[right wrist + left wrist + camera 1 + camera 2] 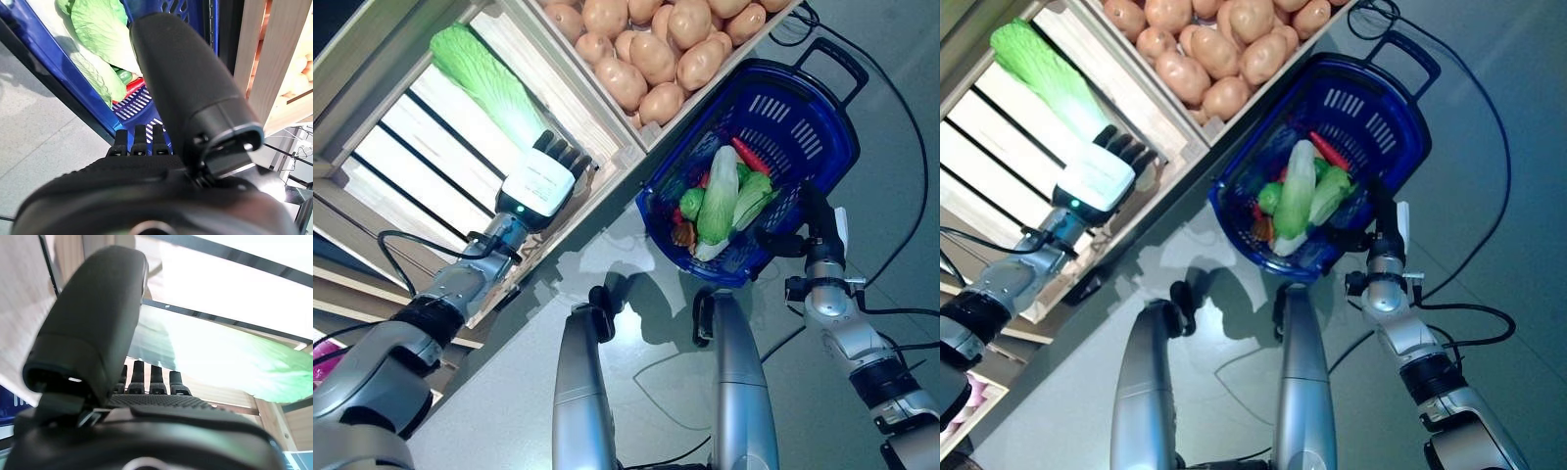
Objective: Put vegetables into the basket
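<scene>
Blue basket (822, 122) on floor beside the crates, holding cabbages (719, 201), a red pepper and small greens; one long green cabbage (489, 83) lies in the slatted crate.

No text, label, number or sign is showing legibly in any of the views.
</scene>
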`<state>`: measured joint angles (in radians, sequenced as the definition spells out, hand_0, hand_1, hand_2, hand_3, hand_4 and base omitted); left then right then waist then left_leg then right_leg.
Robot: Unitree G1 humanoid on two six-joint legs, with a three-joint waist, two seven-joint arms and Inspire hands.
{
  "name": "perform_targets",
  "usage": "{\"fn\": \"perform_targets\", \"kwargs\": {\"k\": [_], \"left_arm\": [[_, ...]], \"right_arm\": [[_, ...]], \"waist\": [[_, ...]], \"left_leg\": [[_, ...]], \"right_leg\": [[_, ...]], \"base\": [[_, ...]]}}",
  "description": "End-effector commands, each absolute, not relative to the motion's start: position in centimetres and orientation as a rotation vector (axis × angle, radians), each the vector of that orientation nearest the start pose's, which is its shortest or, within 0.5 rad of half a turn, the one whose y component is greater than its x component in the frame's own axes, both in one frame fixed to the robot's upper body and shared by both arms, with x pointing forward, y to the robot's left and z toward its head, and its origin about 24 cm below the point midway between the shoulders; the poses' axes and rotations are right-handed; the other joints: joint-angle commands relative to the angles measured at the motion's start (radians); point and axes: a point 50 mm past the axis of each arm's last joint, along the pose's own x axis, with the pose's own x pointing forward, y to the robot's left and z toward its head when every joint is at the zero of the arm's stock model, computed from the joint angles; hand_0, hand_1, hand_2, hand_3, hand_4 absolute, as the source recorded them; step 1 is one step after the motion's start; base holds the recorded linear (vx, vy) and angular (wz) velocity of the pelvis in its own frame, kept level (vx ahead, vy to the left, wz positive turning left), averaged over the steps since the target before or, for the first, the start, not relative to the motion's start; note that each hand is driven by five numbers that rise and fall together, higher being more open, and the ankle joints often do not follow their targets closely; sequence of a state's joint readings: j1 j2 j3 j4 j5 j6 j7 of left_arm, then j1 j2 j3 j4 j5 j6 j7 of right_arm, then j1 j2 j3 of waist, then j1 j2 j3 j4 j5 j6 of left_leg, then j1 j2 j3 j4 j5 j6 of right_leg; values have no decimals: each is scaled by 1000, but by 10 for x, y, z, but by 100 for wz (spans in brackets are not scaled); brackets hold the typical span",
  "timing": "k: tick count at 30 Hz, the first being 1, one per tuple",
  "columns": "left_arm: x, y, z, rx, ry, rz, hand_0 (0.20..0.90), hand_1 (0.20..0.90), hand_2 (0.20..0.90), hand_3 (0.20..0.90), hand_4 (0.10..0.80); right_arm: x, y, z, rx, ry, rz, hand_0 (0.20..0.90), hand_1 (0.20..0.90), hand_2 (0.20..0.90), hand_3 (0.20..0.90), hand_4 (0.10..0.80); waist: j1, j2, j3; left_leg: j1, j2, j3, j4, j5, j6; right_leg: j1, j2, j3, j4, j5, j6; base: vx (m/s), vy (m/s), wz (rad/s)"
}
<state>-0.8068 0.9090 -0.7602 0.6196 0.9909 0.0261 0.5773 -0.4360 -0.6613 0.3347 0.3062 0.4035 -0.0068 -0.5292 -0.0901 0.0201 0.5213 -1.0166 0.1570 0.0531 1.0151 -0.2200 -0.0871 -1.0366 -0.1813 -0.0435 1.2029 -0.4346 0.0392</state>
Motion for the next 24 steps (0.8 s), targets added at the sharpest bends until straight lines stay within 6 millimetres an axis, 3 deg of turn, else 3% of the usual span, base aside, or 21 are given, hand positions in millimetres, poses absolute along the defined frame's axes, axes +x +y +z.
{"fn": "perform_targets", "kwargs": {"k": [1,5,6,8,14,16,19,20,24], "left_arm": [[354,284,197,2211,-533,362,900,900,900,900,800],[354,284,199,2224,-551,365,900,900,900,900,800],[354,283,204,2224,-567,381,900,900,900,900,800],[354,280,208,2233,-601,386,300,300,300,300,400],[355,280,210,2224,-584,388,300,300,300,300,400],[355,281,214,2204,-591,413,300,300,300,300,400],[353,284,210,2187,-594,429,300,300,300,300,400],[352,286,212,2180,-598,450,300,300,300,300,400],[349,291,215,2108,-615,526,300,300,300,300,400]], "right_arm": [[321,-244,164,-301,-350,-337,900,900,900,900,800],[319,-244,162,-303,-342,-332,900,900,900,900,800],[320,-244,164,-303,-351,-330,900,900,900,900,800],[320,-243,167,-310,-361,-330,900,900,900,900,800],[321,-242,168,-318,-362,-323,900,900,900,900,800],[321,-241,169,-320,-372,-322,900,900,900,900,800],[320,-240,166,-315,-370,-327,900,900,900,900,800],[320,-240,169,-311,-383,-329,900,900,900,900,800],[319,-240,167,-303,-384,-334,900,900,900,900,800]], "waist": [[-8,-3,-1],[-12,-1,-1],[-13,1,-1],[-15,3,-1],[-15,2,-1],[-17,1,-1],[-13,1,-1],[-13,0,-1],[-9,-4,-1]], "left_leg": [[54,4,50,7,-117,55],[68,9,48,18,-141,48],[45,10,53,9,-114,55],[37,13,55,9,-110,53],[64,15,54,22,-142,49],[48,17,60,14,-117,55],[76,19,57,24,-146,50],[59,19,61,17,-122,56],[94,17,57,7,-135,50]], "right_leg": [[53,-28,1,-133,117,17],[67,-29,5,-125,95,25],[43,-31,5,-131,118,18],[36,-32,7,-131,120,18],[60,-32,8,-114,90,25],[44,-34,5,-122,111,17],[76,-34,5,-117,85,24],[59,-35,2,-122,106,16],[94,-34,-2,-130,93,22]], "base": [[-44,22,0],[37,8,0],[0,0,0],[-41,5,-1],[12,2,0],[-50,-9,-5],[56,-13,-1],[0,0,0],[0,0,0]]}}
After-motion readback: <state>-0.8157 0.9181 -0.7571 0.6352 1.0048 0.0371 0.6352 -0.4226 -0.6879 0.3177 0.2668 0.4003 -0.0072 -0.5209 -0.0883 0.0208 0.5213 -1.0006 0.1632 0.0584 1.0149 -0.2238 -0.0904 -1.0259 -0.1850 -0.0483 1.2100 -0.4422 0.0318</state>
